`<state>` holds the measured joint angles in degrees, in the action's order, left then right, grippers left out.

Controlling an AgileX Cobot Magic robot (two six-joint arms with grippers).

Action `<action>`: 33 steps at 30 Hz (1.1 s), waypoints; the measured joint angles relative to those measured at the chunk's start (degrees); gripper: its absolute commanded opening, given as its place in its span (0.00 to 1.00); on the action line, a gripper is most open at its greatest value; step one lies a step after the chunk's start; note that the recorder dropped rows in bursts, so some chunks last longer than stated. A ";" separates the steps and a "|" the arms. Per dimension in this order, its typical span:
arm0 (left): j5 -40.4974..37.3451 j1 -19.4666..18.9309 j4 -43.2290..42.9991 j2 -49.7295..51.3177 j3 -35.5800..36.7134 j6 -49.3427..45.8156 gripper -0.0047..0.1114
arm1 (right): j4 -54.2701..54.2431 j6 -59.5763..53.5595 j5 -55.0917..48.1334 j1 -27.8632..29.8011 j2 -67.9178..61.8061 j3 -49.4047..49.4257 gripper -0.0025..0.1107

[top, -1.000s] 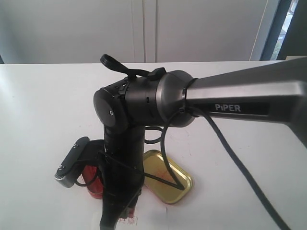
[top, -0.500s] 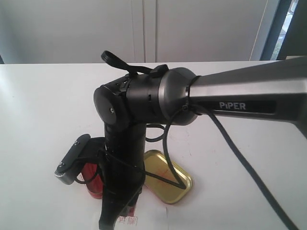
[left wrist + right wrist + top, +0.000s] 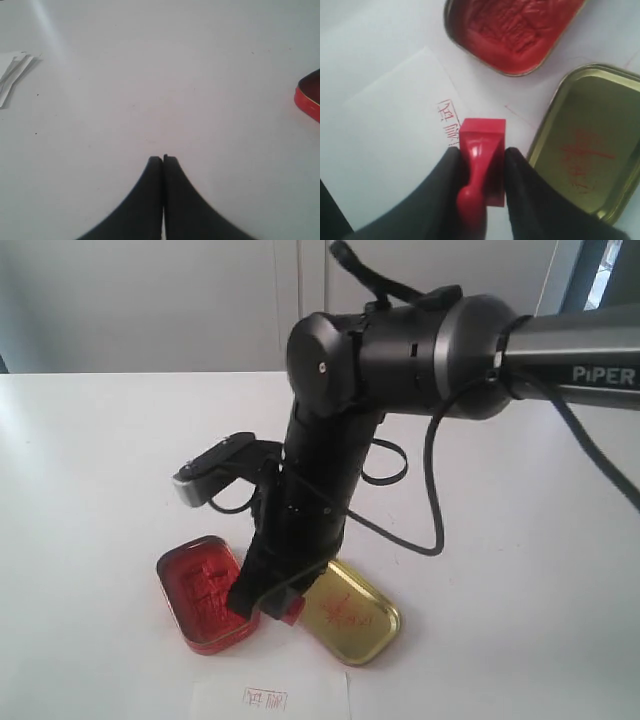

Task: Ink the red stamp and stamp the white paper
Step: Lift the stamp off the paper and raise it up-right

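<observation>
Right wrist view, red stamp [image 3: 482, 145] clamped between jaws

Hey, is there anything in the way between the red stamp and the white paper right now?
Nothing visible. The right gripper holds the red stamp; the white paper lies uncovered, with the ink tin and lid beside it, not on it.

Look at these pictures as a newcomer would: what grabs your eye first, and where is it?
The big black right arm fills the exterior view, its right gripper clamped on the red stamp. Beneath it an open tin of red ink and a gold lid lie side by side, and the white paper, already bearing a red mark, sits nearest the camera.
</observation>
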<state>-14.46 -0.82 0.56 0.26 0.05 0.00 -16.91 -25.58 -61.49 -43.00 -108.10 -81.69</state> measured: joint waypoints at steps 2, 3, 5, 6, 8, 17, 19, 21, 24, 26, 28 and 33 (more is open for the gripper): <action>0.00 0.00 0.00 0.00 0.00 0.00 0.04 | -1.68 -0.13 0.26 1.93 0.00 0.00 0.02; 0.00 0.00 0.00 0.00 0.00 0.00 0.04 | -2.51 -0.43 0.61 3.07 0.00 0.00 0.02; 0.00 0.00 0.00 0.00 0.00 0.00 0.04 | -4.45 -1.52 1.03 5.14 0.00 0.00 0.02; 0.00 0.00 0.00 0.00 0.00 0.00 0.04 | -5.56 -2.14 1.25 6.28 0.00 0.00 0.02; 0.00 0.00 0.00 0.00 0.00 0.00 0.04 | -7.62 -3.30 1.55 8.59 0.00 0.00 0.02; 0.00 0.00 0.00 0.00 0.00 0.00 0.04 | -15.52 -5.01 5.53 18.36 0.00 0.00 0.02; 0.00 0.00 0.00 0.00 0.00 0.00 0.04 | -17.33 -5.53 6.38 20.06 0.00 0.00 0.02; 0.00 0.00 0.00 0.00 0.00 0.00 0.04 | -19.36 -5.92 7.37 21.22 0.00 0.00 0.02; 0.00 0.00 0.00 0.00 0.00 0.00 0.04 | -21.69 -6.64 8.77 22.04 0.00 0.00 0.02; 0.00 0.00 0.00 0.00 0.00 0.00 0.04 | -22.99 -6.88 9.60 22.04 0.00 0.00 0.02; 0.00 0.00 0.00 0.00 0.00 0.00 0.04 | -25.54 -7.92 9.87 22.04 -0.41 -0.42 0.02; 0.00 0.00 0.00 0.00 0.00 0.00 0.04 | -30.67 -9.40 9.87 22.04 -4.00 -3.25 0.02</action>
<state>-14.46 -0.82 0.56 0.26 0.05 0.00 -47.58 -34.97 -51.63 -20.95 -112.10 -84.95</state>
